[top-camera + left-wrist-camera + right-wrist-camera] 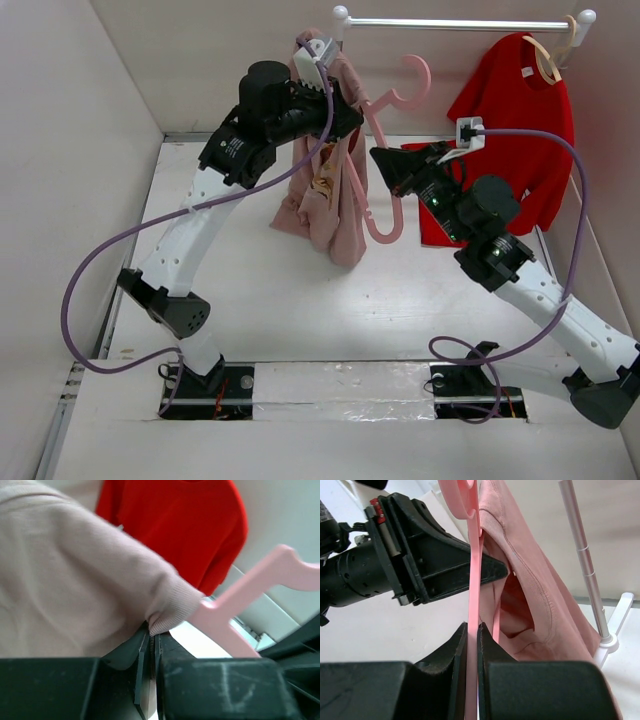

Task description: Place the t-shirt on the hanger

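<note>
The dusty-pink t-shirt point(325, 195) hangs bunched in mid-air above the table. My left gripper point(345, 112) is shut on its ribbed collar edge point(170, 612). The thin pink hanger point(385, 215) is tilted upright, its hook point(415, 80) pointing up and right, one arm inside the shirt's neck opening point(520, 615). My right gripper point(385, 160) is shut on the hanger's bar point(473, 630) just right of the shirt. In the left wrist view the hanger point(250, 595) crosses to the right of the collar.
A bright red t-shirt point(520, 140) hangs on a beige wooden hanger point(550, 55) from a white rail point(450, 22) at the back right. The rail's post point(585, 565) stands close behind the pink shirt. White walls close in the left and the back.
</note>
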Robot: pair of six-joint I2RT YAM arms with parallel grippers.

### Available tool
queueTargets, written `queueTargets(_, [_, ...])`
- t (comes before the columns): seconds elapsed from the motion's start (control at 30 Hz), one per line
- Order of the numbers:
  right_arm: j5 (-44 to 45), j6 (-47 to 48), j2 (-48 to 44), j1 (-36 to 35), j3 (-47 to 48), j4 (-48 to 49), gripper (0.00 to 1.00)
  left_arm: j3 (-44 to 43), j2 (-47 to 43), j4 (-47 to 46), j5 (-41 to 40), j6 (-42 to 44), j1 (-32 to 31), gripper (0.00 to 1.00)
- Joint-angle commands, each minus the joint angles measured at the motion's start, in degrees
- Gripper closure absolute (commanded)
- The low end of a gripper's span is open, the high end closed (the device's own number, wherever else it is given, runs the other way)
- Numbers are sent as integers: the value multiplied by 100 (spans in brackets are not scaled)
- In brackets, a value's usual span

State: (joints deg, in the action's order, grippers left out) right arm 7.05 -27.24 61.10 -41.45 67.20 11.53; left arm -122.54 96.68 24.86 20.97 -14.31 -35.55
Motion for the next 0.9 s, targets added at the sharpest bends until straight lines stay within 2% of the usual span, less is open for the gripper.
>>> queueTargets(0.0, [-81,-79,-28,32,399,613,100,-314,-237,-438,581,-107,-13,100])
queueTargets(0.23, [95,-71,384,32,153,1201,100,309,-800,-588,1453,-274,-13,100])
queueTargets(0.37, [86,26,692,-30,179,1632,100,345,-836,-141,2092,-240,-13,100])
queueTargets(0.5, [25,105,1087,-100,285,2010,100,486,-949,-289,2664,-397,-13,100])
queueTargets(0.57, [-2,106,1167,-100,267,2195,100,459,-1028,-307,2719,-485,-13,100])
queueTargets(0.67, [-19,53,1246,-100,276,2459,100,310,-1038,-9,2255,-459,-13,100])
queueTargets(0.7, [-11,44,1229,-100,276,2520,100,258,-1020,44,1975,-485,-13,95])
queueTargets(0.73, [-11,35,1185,-100,276,2617,100,214,-994,115,1833,-485,-13,79])
queueTargets(0.8, [16,0,1124,-100,285,2653,100,47,-976,325,1395,-503,-13,65])
queueTargets(0.83, [42,0,1071,-100,276,2644,100,-24,-976,396,1235,-503,-13,54])
queueTargets(0.87, [68,9,966,-100,241,2653,100,-129,-993,518,1051,-494,-13,49])
